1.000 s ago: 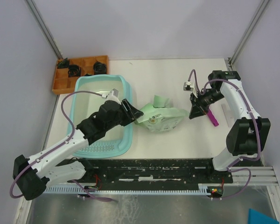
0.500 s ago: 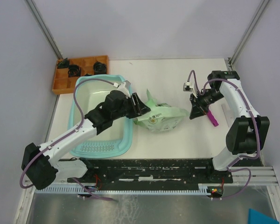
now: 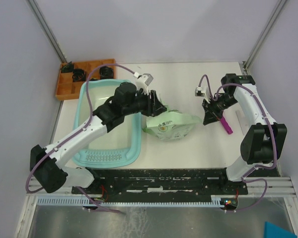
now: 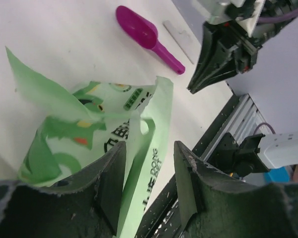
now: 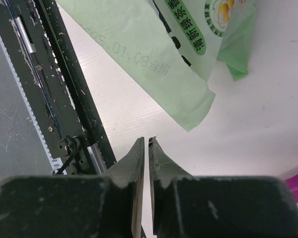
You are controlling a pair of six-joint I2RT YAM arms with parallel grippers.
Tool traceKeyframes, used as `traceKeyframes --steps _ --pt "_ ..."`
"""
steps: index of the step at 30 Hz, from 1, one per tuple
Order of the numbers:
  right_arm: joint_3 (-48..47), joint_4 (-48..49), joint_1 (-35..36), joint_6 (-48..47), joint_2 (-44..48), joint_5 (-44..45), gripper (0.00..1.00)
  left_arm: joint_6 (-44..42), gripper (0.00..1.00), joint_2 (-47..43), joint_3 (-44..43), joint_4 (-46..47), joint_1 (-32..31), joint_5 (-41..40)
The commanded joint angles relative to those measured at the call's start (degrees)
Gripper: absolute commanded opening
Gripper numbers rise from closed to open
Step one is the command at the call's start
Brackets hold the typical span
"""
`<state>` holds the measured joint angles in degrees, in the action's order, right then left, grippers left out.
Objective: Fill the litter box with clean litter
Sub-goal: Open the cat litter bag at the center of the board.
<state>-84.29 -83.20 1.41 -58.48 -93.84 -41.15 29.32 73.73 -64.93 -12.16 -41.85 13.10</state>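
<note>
The light-teal litter box (image 3: 102, 157) lies at the left of the table, and no clean litter shows in it or anywhere else. A pale green printed bag (image 3: 171, 124) lies just right of the box. My left gripper (image 3: 161, 105) reaches over the box's right rim to the bag's top. In the left wrist view its jaws (image 4: 149, 148) stand open around a raised flap of the bag (image 4: 114, 114), which lies against the left finger. My right gripper (image 3: 207, 120) hovers right of the bag, shut on nothing (image 5: 145, 140), with the bag's corner (image 5: 154, 54) ahead of it.
A magenta scoop (image 3: 225, 125) lies on the table just right of the right gripper, also seen in the left wrist view (image 4: 144, 32). An orange compartment tray (image 3: 84, 74) with black parts sits at the back left. A white strip (image 3: 240, 119) lies near the scoop.
The left arm was already at the bag's left end and has moved a little up, right and back, and its jaws have narrowed a little. The right arm has stayed put.
</note>
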Motion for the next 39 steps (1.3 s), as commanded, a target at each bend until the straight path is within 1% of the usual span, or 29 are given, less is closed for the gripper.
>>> traceKeyframes --steps 1,6,13,15,17,18,20,22,25,26,28,30,31,33,36,38,39 --pt "-1.7 1.1 0.1 0.7 0.0 1.2 0.14 -12.1 0.51 6.9 -9.6 -7.8 0.0 12.2" --pt "-1.0 1.8 0.0 0.6 0.7 1.5 0.14 -16.7 0.51 9.5 -11.5 -13.9 0.0 14.1" --pt "-0.8 2.0 -0.2 0.1 0.3 1.1 0.14 -20.9 0.52 8.9 -11.9 -19.7 0.0 6.9" --pt "-0.6 2.0 -0.3 0.1 0.0 0.8 0.14 -21.2 0.52 8.8 -12.0 -20.0 0.0 6.6" --pt "-0.4 2.2 -0.4 0.2 -0.2 0.7 0.14 -21.2 0.50 8.6 -12.0 -19.9 0.0 7.0" --pt "-0.2 2.2 -0.4 0.2 -0.3 0.7 0.14 -21.2 0.46 8.6 -12.1 -19.9 0.0 7.2" --pt "-0.3 2.4 -0.4 0.6 -0.4 1.0 0.14 -21.6 0.32 8.8 -12.9 -20.4 0.0 8.1" --pt "-0.3 3.4 -0.5 1.6 -0.5 1.7 0.14 -22.8 0.21 9.2 -14.9 -22.3 0.0 9.3" --pt "-0.4 7.1 -0.6 6.2 -0.2 4.4 0.11 -24.0 0.04 8.8 -17.2 -23.4 -0.1 8.4" --pt "-0.4 9.1 -0.7 8.3 -0.1 5.8 0.10 -24.3 0.03 8.1 -17.5 -22.9 -0.5 6.5" --pt "-0.1 14.0 -0.7 12.8 0.9 10.1 0.09 -26.3 0.03 6.4 -18.2 -21.9 -2.7 -2.2" --pt "0.3 17.9 -0.7 15.7 2.3 13.6 0.08 -30.7 0.03 4.9 -18.2 -20.8 -6.4 -11.3" --pt "0.6 19.4 -0.7 16.6 3.2 14.7 0.07 -34.7 0.03 4.4 -18.1 -20.1 -8.4 -15.2" --pt "0.8 21.5 -0.7 17.4 5.3 16.0 0.08 -40.6 0.03 3.8 -16.8 -18.1 -11.9 -20.7" --pt "1.5 24.1 -0.7 17.4 8.6 15.9 0.07 -50.6 0.03 1.5 -10.3 -8.8 -17.4 -29.9" --pt "2.6 26.5 -0.7 17.9 11.1 16.0 0.06 -55.9 0.03 0.1 -5.5 -1.1 -19.3 -36.5" --pt "3.2 27.9 -0.8 18.4 12.1 16.2 0.05 -58.2 0.03 -0.7 -3.5 4.4 -19.5 -39.3"
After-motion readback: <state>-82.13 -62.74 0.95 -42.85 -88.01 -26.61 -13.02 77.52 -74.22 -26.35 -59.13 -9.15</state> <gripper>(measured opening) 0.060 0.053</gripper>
